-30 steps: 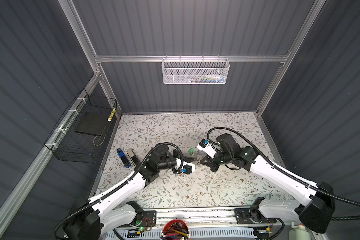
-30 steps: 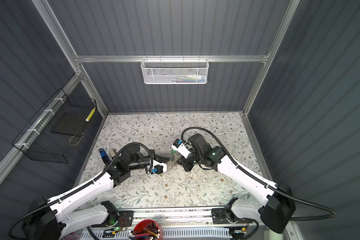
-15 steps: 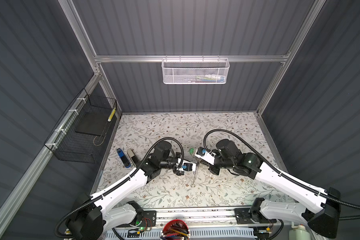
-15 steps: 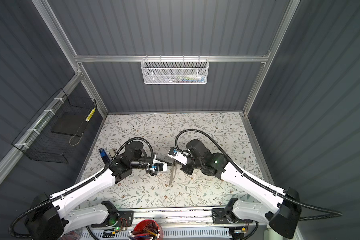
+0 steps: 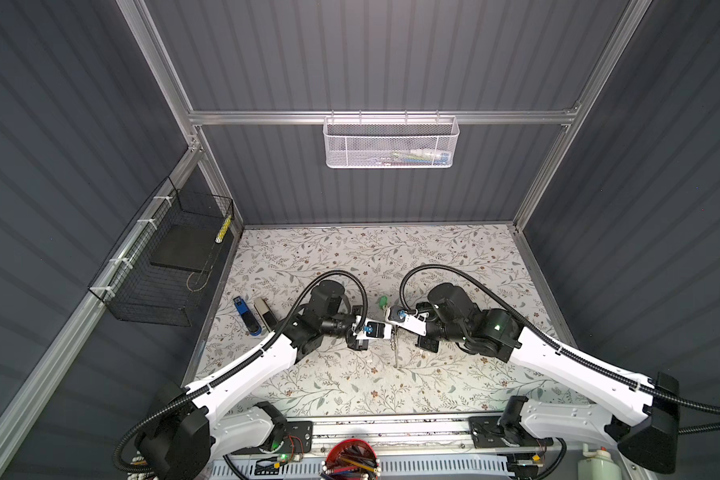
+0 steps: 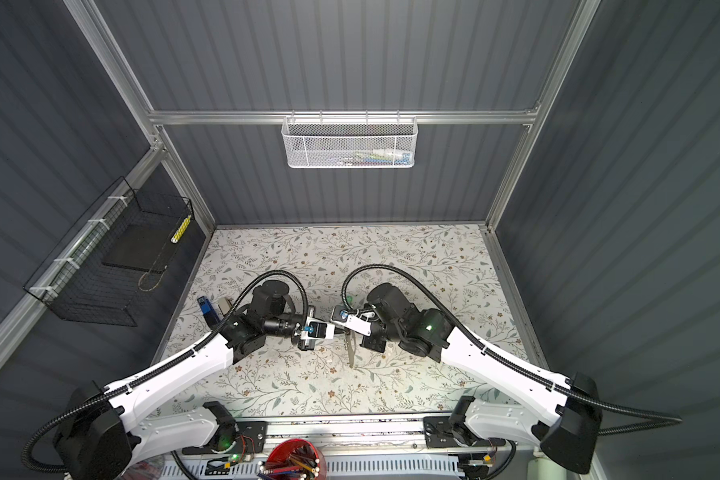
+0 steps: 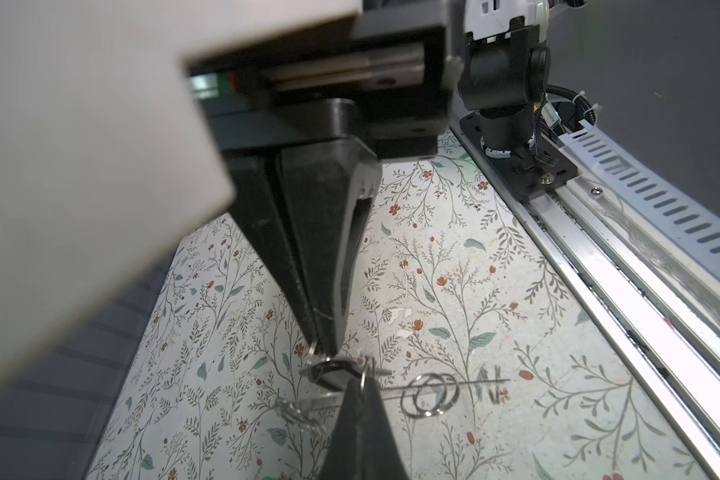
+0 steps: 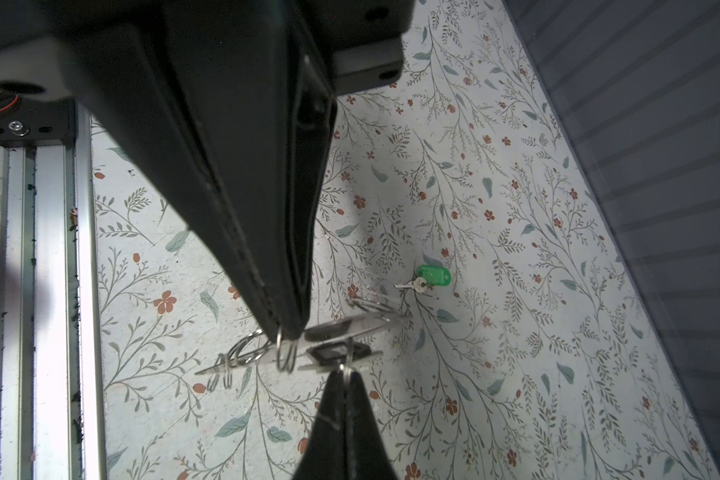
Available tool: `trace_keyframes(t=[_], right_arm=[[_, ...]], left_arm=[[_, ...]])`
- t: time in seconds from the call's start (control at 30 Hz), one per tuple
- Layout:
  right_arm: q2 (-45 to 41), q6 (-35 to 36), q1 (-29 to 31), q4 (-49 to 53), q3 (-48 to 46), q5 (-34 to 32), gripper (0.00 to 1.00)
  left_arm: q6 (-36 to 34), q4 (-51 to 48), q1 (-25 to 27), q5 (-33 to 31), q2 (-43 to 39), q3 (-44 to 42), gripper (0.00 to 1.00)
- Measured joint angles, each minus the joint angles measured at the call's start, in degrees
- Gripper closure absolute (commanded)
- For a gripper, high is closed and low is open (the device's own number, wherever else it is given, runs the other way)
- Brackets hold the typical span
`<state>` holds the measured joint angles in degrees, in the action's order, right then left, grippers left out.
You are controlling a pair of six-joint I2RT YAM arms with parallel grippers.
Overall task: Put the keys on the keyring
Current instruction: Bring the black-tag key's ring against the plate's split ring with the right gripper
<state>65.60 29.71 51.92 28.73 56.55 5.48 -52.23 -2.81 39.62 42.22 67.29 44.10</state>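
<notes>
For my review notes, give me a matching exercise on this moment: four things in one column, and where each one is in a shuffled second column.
1 green-tagged key
2 keyring
3 blue stapler
4 black-rimmed-tag key

a by the table's left edge, beside the grey stapler
b in the air, a loop in the shut right gripper
c flat on the table, just beyond both grippers
d in the air, its ring in the shut left gripper

Pairs: 1-c, 2-b, 3-a, 4-d
</notes>
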Motion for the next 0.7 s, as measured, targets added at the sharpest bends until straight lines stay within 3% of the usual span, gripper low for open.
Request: trace_keyframes(t=[0.7], right_arm=[[-2.58,4.74,3.26,-0.42,-2.03,-3.1,1.0]], left_arm=[[2.78,-0.98,-2.14,3.52,1.97,1.31,1.0]])
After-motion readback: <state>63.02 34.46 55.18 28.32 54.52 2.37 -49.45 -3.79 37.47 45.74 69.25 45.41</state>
